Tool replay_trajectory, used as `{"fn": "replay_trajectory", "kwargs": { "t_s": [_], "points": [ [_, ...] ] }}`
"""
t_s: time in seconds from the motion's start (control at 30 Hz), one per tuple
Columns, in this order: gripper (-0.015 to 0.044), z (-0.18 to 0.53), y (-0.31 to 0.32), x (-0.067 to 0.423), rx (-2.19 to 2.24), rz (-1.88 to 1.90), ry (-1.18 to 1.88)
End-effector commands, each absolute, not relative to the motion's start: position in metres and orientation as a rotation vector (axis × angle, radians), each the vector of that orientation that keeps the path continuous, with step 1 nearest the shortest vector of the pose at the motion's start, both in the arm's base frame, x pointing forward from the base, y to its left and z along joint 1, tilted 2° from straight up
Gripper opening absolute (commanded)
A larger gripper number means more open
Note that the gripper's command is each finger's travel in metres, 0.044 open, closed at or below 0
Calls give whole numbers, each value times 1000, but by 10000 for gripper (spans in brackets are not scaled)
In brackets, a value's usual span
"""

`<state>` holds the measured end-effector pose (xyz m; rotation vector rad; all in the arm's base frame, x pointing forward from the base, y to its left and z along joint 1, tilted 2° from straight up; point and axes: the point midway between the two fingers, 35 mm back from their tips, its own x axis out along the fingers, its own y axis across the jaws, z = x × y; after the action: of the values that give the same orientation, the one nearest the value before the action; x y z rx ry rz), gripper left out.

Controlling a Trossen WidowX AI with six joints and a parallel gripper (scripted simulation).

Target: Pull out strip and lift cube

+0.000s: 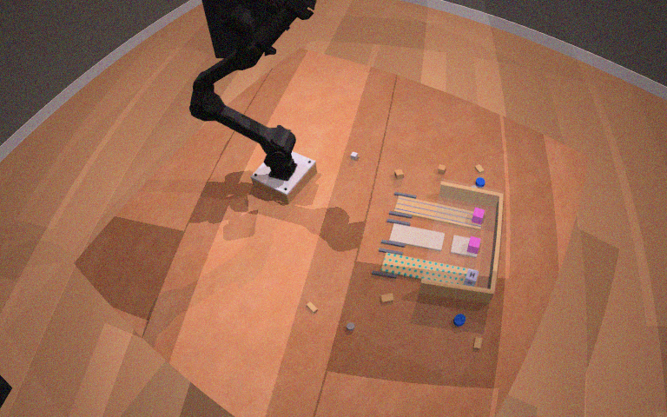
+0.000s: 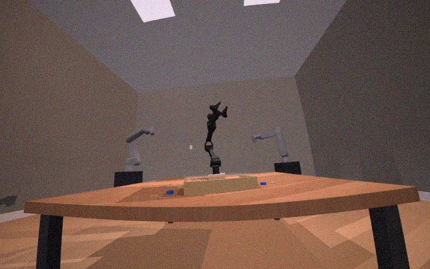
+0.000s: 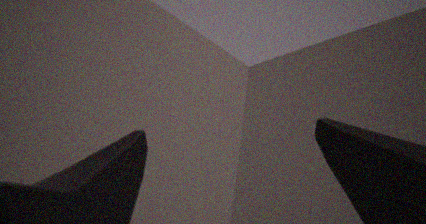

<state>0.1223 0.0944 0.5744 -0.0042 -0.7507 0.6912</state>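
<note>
A wooden open-front tray holds three strips. The teal dotted strip is in one piece and carries the grey cube labelled H at its far end. The plain beige strip is split into a long piece and a short piece with a magenta cube. The striped strip carries another magenta cube. My gripper is open and empty, raised high above the arm's base, pointing up at a wall corner, far from the tray.
Small tan blocks, two blue discs, a grey cylinder and a white cube lie scattered around the tray. Grey tabs stick out at the strips' near ends. Two grey arms stand beyond the table.
</note>
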Motion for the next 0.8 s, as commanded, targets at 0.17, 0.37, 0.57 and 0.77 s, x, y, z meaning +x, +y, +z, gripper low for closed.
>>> {"fn": "replay_trajectory", "kwargs": {
  "t_s": [0.17, 0.37, 0.57, 0.77],
  "points": [
    [400, 475, 71, 240, 28, 426, -366],
    [400, 397, 45, 288, 24, 259, -121],
    [400, 311, 14, 314, -1, 95, 137],
    [400, 221, -19, 314, -45, -63, 412]
  ]
}}
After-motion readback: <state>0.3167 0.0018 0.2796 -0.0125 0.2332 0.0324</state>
